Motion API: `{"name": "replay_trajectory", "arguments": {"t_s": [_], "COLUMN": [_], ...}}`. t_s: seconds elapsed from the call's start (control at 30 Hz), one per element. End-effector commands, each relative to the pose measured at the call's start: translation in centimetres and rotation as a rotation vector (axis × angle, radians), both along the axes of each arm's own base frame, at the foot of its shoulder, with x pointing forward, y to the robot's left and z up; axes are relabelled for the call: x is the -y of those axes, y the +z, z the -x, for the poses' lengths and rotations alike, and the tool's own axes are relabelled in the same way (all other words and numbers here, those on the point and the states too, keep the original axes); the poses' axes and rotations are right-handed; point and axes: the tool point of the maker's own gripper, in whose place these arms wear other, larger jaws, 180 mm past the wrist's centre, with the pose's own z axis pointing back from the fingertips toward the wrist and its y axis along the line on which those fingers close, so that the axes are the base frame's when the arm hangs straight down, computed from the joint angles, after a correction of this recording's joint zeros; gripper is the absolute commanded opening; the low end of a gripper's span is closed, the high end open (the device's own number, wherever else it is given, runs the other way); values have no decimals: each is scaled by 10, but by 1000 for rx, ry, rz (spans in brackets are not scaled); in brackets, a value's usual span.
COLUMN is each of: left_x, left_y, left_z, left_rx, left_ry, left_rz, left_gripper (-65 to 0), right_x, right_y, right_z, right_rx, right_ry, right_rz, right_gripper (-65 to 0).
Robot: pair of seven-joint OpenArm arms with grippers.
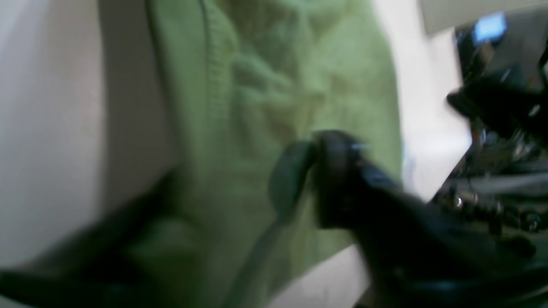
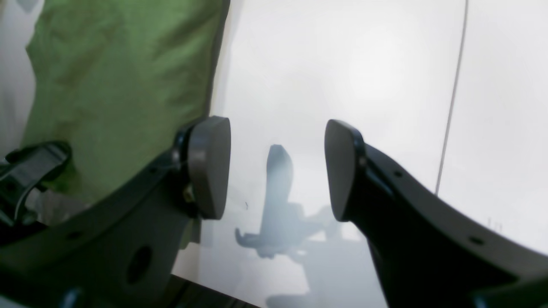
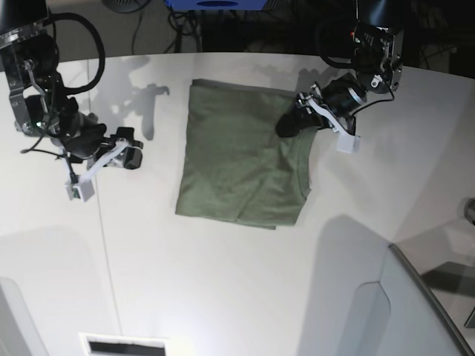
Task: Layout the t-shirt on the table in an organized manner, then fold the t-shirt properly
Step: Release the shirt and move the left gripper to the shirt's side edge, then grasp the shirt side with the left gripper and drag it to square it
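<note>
The olive-green t-shirt (image 3: 237, 167) lies on the white table (image 3: 223, 282) as a rough rectangle, its right side doubled over. My left gripper (image 3: 288, 124) is down on the shirt's upper right edge. In the blurred left wrist view the gripper (image 1: 222, 179) has wrinkled green cloth (image 1: 265, 77) between its dark fingers (image 1: 334, 179), and I cannot make out whether they pinch it. My right gripper (image 3: 130, 156) hovers over bare table to the left of the shirt. Its pads (image 2: 209, 167) stand well apart with nothing between them, and the shirt's edge (image 2: 120, 77) is just beyond the left pad.
A thin dark seam (image 3: 104, 222) runs down the table under the right arm and also shows as a line (image 2: 451, 107) in the right wrist view. A grey translucent panel (image 3: 415, 311) occupies the near right corner. A rectangular slot (image 3: 122, 346) sits at the front edge.
</note>
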Motion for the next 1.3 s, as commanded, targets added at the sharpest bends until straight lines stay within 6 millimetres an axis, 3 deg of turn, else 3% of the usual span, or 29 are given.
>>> {"name": "replay_trajectory", "arguments": {"t_s": [0.0,0.03,0.33,0.57,0.67,0.93,1.27], "left_x": [2,2,-32,-67,-70,-21,68], "left_y": [-11,-10,15,33,33,35,34], "left_z": [9,4,-29,-56,-69,-101,-127], "left_rx": [-65,-56,8,44,57,247,429], "left_ry": [-20,-21,-167,-326,-437,-768,-848], "left_rz": [-24,-26,-218,-510,-650,-919,-911], "left_gripper": [-597,-650,-650,-650,-650,-650,-650], "right_x": [3,3,5,6,6,4,6], "right_y": [10,10,10,10,10,9,5], "right_z": [-9,-9,-10,-10,-10,-9,-2], "right_rx": [40,40,41,40,40,38,22], "right_ry": [-1,-1,-7,-9,-9,-4,-9], "right_rz": [-4,-4,-1,-1,-1,-3,-1], "right_gripper": [-321,-321,-321,-321,-321,-321,-321]}}
